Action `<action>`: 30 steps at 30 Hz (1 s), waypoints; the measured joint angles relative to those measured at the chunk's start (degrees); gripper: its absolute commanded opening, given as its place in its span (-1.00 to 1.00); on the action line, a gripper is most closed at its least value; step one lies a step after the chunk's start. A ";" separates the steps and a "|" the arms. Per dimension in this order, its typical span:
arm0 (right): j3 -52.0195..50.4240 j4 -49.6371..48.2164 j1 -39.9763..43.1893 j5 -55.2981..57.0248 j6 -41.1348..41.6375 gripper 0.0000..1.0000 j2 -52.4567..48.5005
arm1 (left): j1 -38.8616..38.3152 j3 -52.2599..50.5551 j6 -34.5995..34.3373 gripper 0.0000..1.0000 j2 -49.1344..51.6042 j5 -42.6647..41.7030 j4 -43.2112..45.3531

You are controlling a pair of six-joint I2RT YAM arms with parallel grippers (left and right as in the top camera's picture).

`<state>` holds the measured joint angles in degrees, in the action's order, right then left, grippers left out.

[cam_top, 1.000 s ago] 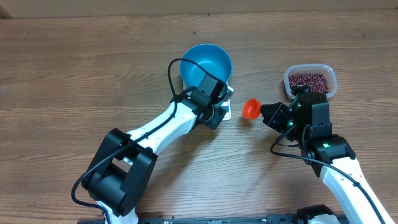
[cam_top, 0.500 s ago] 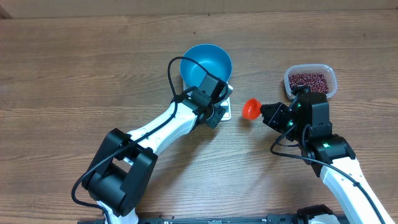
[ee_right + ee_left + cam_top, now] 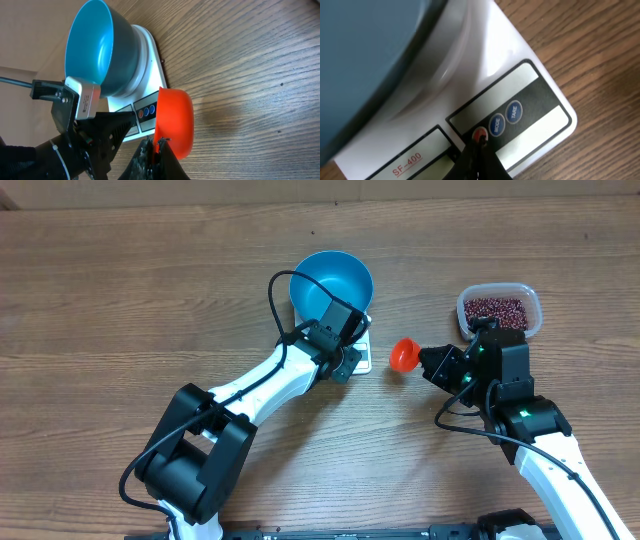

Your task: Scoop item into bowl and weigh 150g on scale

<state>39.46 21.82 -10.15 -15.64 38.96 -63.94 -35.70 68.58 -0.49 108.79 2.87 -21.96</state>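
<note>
the white kitchen scale lies flat on the wooden surface and serves as the mark for everything else; the blue bowl stands upright on its weighing platform, wider than the platform and overhanging it, and the bowl's inside looks bare in the overhead view and the right wrist view; along the scale's near edge runs a dark strip with a red button, a blue mode button and a blue tare button, and the lettering sf-400 sits further along the same edge.

the left pincer is pressed together with nothing between its fingers; it comes down on the scale's button strip and its dark tip meets the red button, while the mode and tare buttons stay uncovered just beside it.

the right pincer is pinching the edge of an orange-red scoop; the scoop hangs just beside the button end of the scale, apart from it, above bare wood; whether anything lies in the scoop cannot be told.

the dark red-brown beans lie in a loose heap inside a clear plastic tub; the tub stands well apart from the scale, beyond the scoop on the right arm's side.
</note>
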 measured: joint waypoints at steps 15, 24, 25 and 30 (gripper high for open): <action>0.00 0.04 0.00 -0.02 0.00 -0.93 0.00 | 0.00 -1.86 0.00 -0.91 0.02 0.00 3.98; 0.00 0.00 0.00 -0.02 -0.02 -0.93 0.00 | 0.00 -1.97 0.00 -0.91 0.92 0.00 5.27; 0.00 0.02 0.00 0.00 0.02 -0.93 0.00 | 0.00 -2.03 0.00 -0.92 0.96 0.00 5.27; 0.00 0.04 0.00 0.00 0.00 -0.93 0.00 | -0.02 -2.14 0.00 -0.92 0.96 0.00 5.29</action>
<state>39.46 21.87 -10.15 -15.64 38.96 -63.94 -35.73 66.43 -0.49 109.75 2.87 -16.67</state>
